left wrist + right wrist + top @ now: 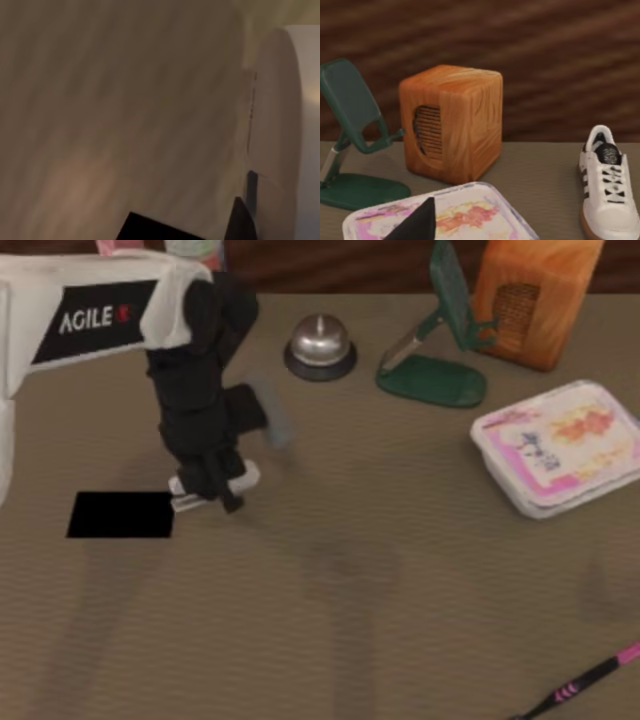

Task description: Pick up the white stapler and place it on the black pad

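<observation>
I count one white stapler [215,487], one black pad [120,515], one pink-and-black pen [580,683], one lidded food tray [560,445], one green hinged stand [440,350], one silver call bell [320,345], one wooden box [535,295] and one white sneaker [606,185].

Taking the black pad as reference, working near to far:

1. The pen lies far right of the pad, at the near table edge.
2. My left gripper [212,492] hangs just beside the pad's right end, its fingers closed narrow on the white stapler. The stapler sits above the table at the pad's right edge; whether it overlaps the pad I cannot tell.
3. The food tray lies well right of the pad. Its printed lid is on; its contents are hidden.
4. The bell, green stand and wooden box stand beyond the pad, toward the far edge, in that order rightward.
5. The sneaker shows in the right wrist view only, beside the wooden box.

My right gripper [417,222] shows one dark fingertip over the tray; I cannot tell its opening.
</observation>
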